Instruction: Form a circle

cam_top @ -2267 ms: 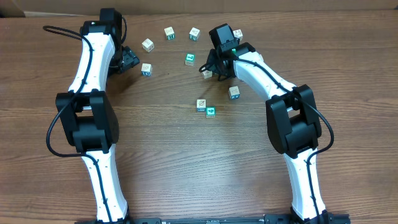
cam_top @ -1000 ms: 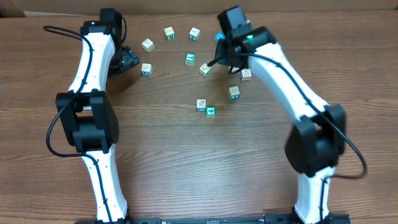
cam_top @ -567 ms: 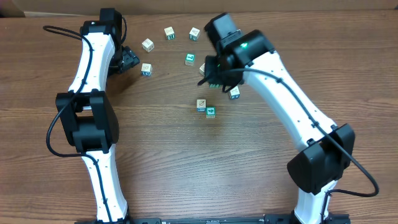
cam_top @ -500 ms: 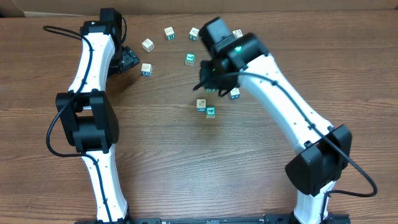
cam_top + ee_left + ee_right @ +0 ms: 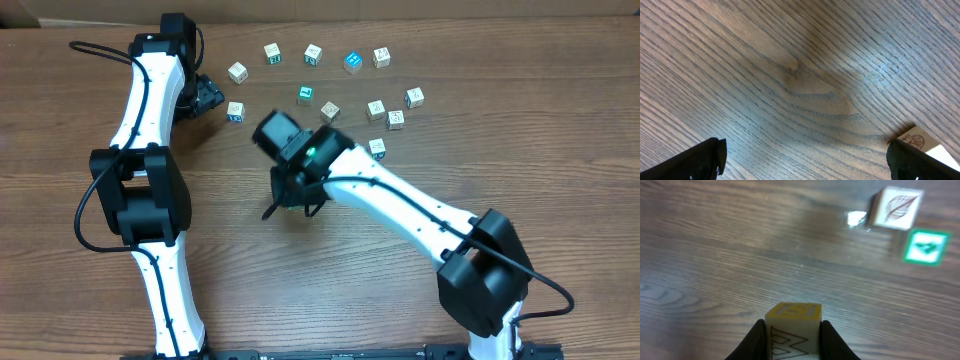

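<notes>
Right gripper (image 5: 292,200): mine, clamped on a letter cube (image 5: 792,330). One of my fingers (image 5: 756,342) presses each side of it.
Letter cube, position: between my right fingertips, over bare desk (image 5: 400,280). It is well apart from the loose cubes (image 5: 313,53), on the near side of them.
Letter cube, look: yellow-bordered top face. The pale front face carries a brown outline letter, cut off by the frame edge.
Left gripper (image 5: 205,97): fingers spread wide, nothing between them. One pale cube (image 5: 917,142) lies just beside one fingertip.
Loose cubes, position: spread across the far part of the desk, above and to both sides of my right gripper in the overhead view. No closed ring: a ragged arc with several cubes inside it.
Count, overhead view: twelve loose cubes. Two are teal-topped cubes (image 5: 352,62); ten have pale tops.
Count, right wrist view: three cubes, one held and two on the desk ahead.
Two cubes ahead: a leaf cube (image 5: 897,208) and a green-framed cube (image 5: 925,246), just beside each other. I cannot tell if they touch. I cannot find them in the overhead view.
Loose cubes, look: small and dice-like, with a printed symbol on each face. Most symbols are too small to read.
</notes>
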`<state>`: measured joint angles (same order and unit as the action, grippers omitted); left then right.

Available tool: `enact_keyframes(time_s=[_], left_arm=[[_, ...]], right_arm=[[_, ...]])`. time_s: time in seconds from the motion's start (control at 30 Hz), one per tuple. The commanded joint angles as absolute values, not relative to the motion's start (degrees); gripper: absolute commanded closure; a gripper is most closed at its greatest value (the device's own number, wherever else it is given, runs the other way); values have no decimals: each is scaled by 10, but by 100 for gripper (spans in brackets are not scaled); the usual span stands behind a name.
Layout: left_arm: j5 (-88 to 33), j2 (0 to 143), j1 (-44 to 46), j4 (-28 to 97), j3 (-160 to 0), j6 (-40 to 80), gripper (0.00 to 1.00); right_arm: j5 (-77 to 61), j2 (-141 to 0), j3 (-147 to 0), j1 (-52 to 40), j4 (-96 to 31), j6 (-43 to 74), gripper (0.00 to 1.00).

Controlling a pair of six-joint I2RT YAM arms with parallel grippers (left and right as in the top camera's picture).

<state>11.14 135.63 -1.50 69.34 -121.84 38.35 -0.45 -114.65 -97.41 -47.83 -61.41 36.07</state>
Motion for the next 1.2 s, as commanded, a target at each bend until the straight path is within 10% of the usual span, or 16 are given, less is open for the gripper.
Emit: enact_keyframes(time_s=[0.0,1.17], left_arm=[[109,1336,-11,693,-1217,373,1],[109,1336,-11,693,-1217,373,0]], right_arm=[[34,-1148,-942,-488,-599,388,77],[79,-1149,-808,-471,-489,438,72]])
